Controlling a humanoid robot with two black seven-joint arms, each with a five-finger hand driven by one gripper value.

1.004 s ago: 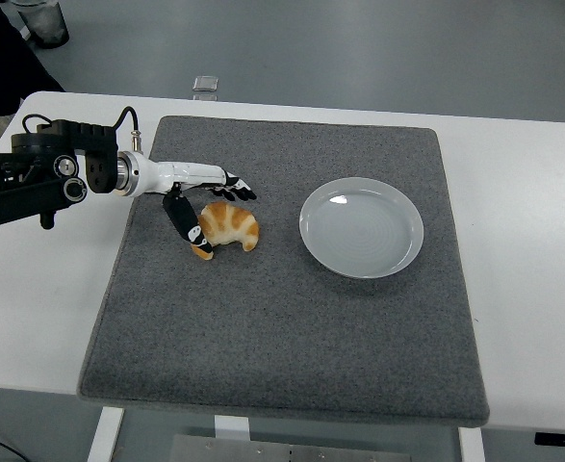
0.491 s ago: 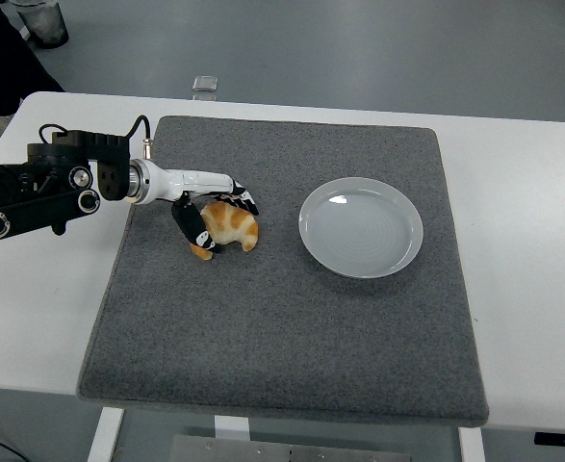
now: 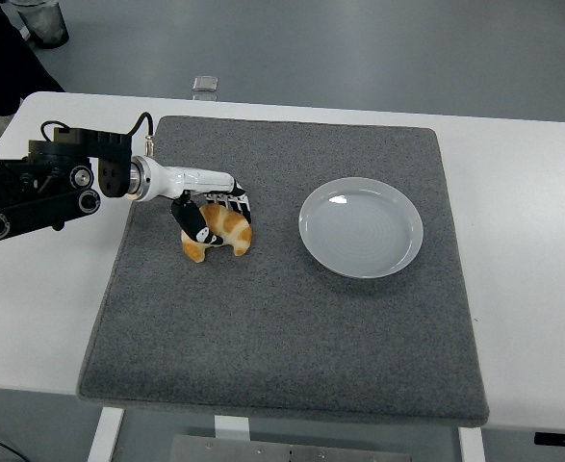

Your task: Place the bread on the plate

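- Left hand [image 3: 213, 214]: closed over the bread [image 3: 218, 233] from above, the thumb down on its left end and the other fingers [image 3: 236, 200] curled over its far side.
- Left arm [image 3: 41, 181]: black, entering from the left edge and reaching rightward over the tabletop [image 3: 523, 250]; a white forearm segment joins it to the hand.
- Bread: a golden-brown croissant with its two tips pointing toward the near edge, on the left half of the grey mat [image 3: 282, 318]. Whether it rests on the mat or is lifted slightly clear of it cannot be told from this view.
- Plate [image 3: 361, 227]: round, pale grey-white, empty, lying flat on the right half of the mat, well apart from the bread and to its right.
- Grey mat: rectangular felt-like pad covering the central area of the white tabletop, carrying both the bread and the plate.
- Small clear object [image 3: 204, 84]: on the floor just beyond the far edge of the tabletop; too small to identify.
- Right arm: not visible in this view.
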